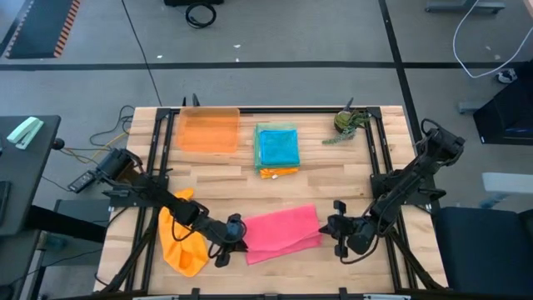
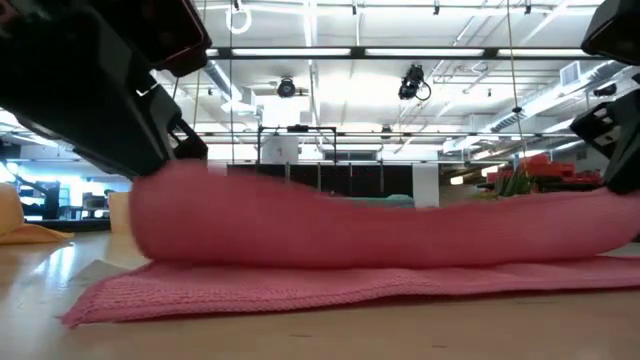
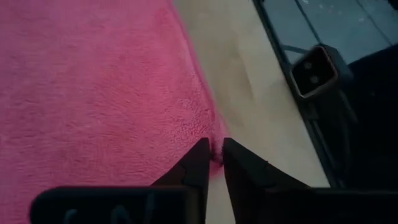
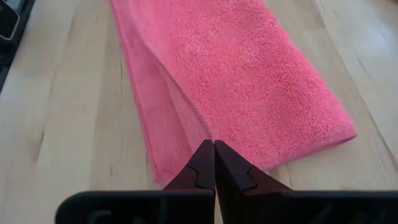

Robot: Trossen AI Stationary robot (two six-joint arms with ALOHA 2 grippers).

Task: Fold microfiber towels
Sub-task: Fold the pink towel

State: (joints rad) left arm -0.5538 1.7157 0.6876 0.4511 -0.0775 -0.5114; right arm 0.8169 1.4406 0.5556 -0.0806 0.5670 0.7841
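Pink towel folded near table's front edge, left end effector slightly parted at its corner, right end effector closed

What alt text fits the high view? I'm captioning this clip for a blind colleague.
From above, a pink towel lies folded on the wooden table, with the left gripper at one end and the right gripper at the other. A crumpled orange towel lies beside the left arm; farther back sit a towel stack and an orange tray.
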